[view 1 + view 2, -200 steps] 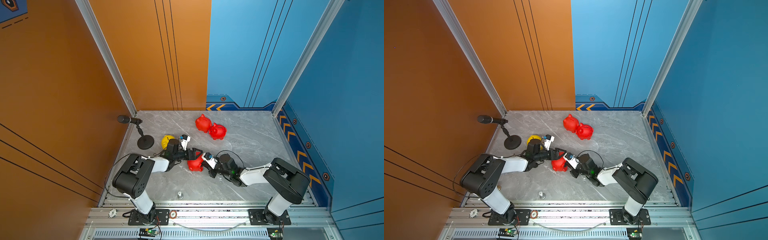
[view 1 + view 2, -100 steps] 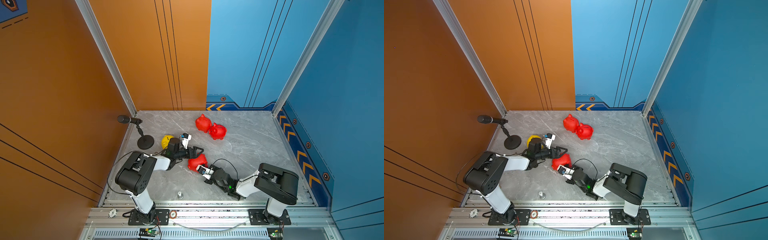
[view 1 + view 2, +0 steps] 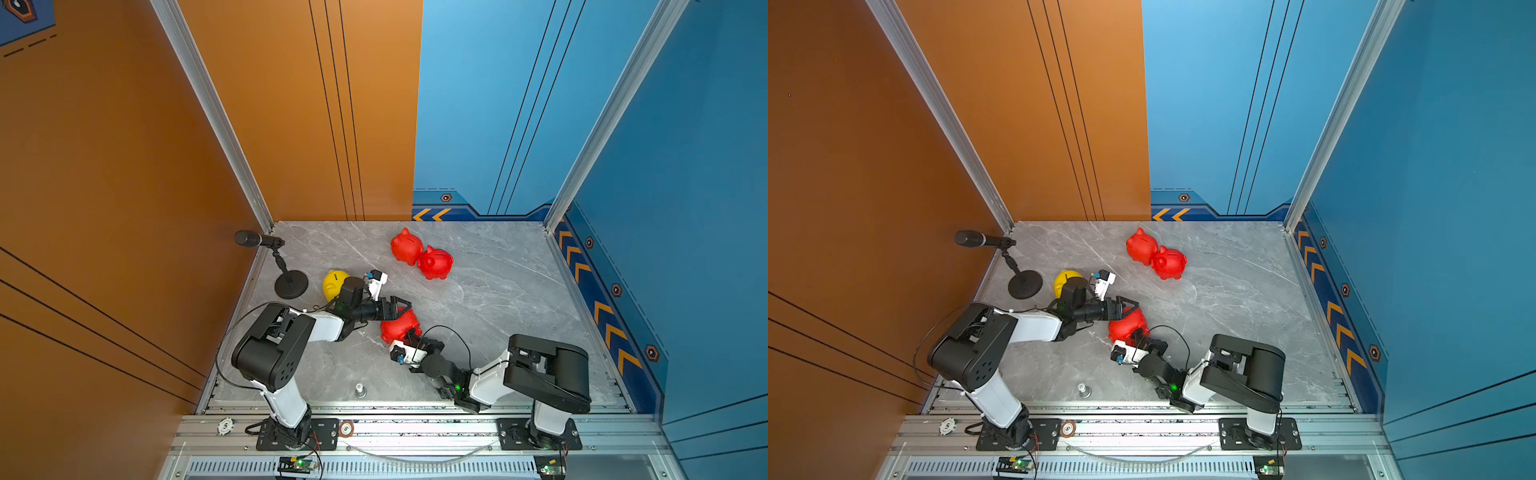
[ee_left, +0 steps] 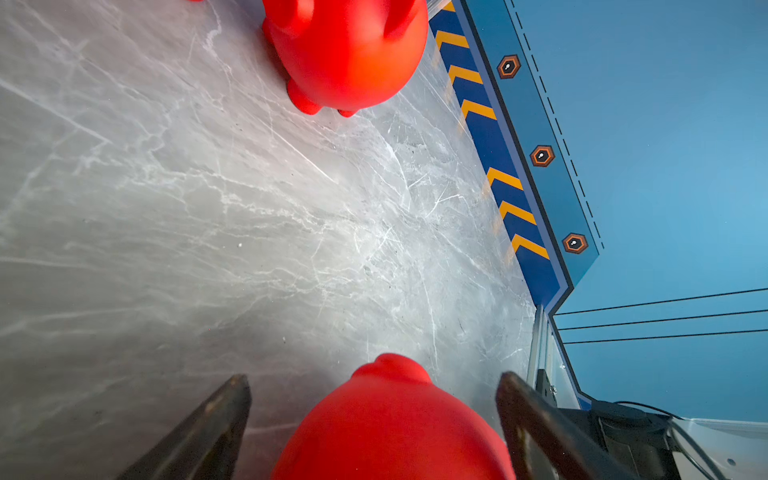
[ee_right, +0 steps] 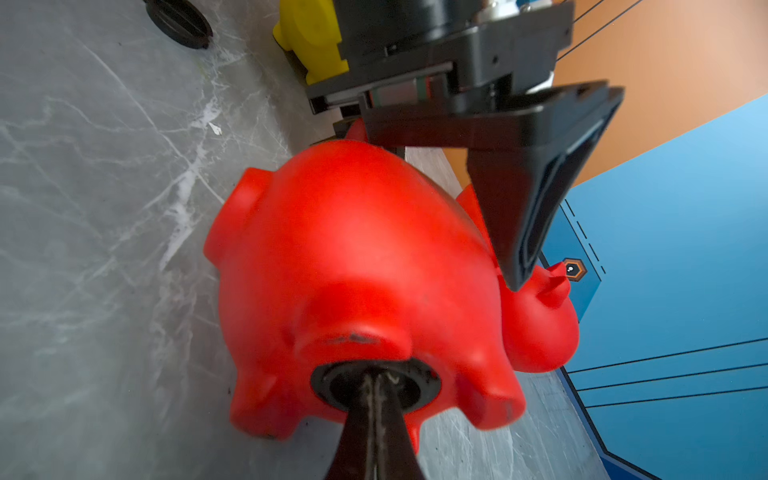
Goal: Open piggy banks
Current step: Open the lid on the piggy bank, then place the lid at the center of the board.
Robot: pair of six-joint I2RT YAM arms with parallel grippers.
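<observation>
piggy banks are numbering four on the marble table (image 3: 498,291): three red, one yellow. one rear red bank (image 3: 407,247) is touching a second rear red bank (image 3: 436,262) near the back wall. the yellow bank (image 3: 332,282) is sitting just beside the single microphone stand (image 3: 291,284), partly hidden by the left arm. the near red bank (image 3: 400,326) is lying tipped between the two grippers, its underside facing the right one. the left gripper (image 3: 399,305) is straddling its body, jaws apart, one on each side. the right gripper (image 5: 374,386) is holding its tips pressed together inside the round black-rimmed hole in that underside.
</observation>
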